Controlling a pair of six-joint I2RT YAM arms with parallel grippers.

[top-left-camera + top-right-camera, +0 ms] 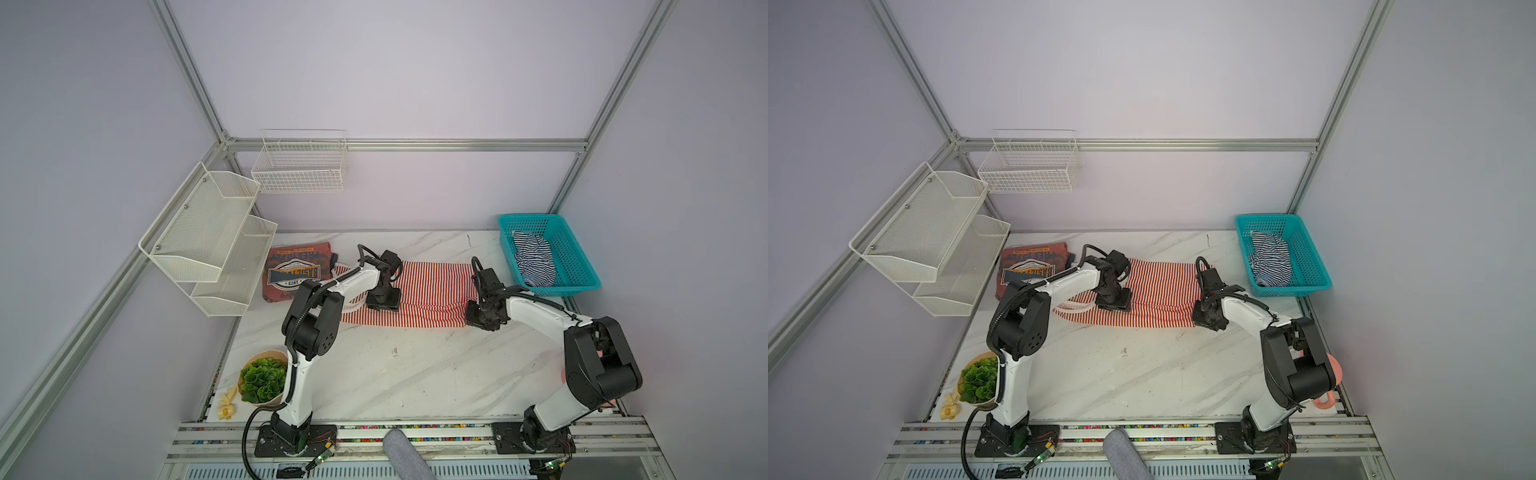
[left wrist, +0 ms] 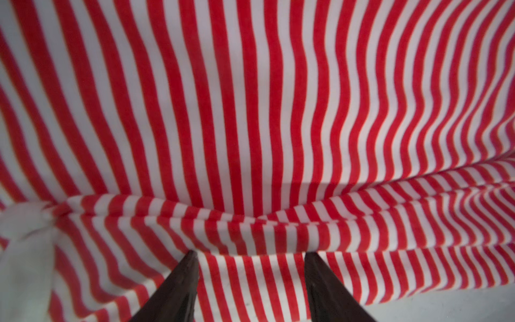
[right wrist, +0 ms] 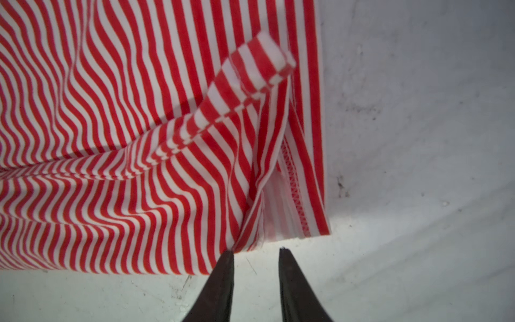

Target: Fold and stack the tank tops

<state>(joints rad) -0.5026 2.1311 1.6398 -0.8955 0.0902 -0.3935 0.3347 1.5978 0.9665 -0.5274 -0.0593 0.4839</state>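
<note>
Tabletop of white marble-patterned board carries everything, read here as a clock face from its centre, with twelve at the back wall. The soft red-and-white striped tank top lies spread crosswise at twelve. Its pale strap trim points to nine and its hem to three. A long ridge of doubled cloth runs along its near side, so it looks already folded once lengthwise.

The teal plastic lattice basket sits at two o'clock. The crumpled navy-and-white striped tank top is inside it, not yet taken out. A folded rust-red garment with a badge print lies at ten o'clock, just beside the straps.

The left gripper points down onto the red top near its strap end. In its wrist view the left gripper has its jaws well apart, with flat cloth between them and the ridge at their tips, pinching nothing.

The right gripper is at the hem's near corner. In its wrist view the right gripper shows a narrow gap with bare table between the jaws. One fingertip just touches the cloth corner and holds nothing.

The step in hand looks like taking hold of the top after the lengthwise fold. The next move probably calls for both grippers to pinch all the layers at one end and carry that end over the other. The turned-up hem flap would need flattening first.
</note>
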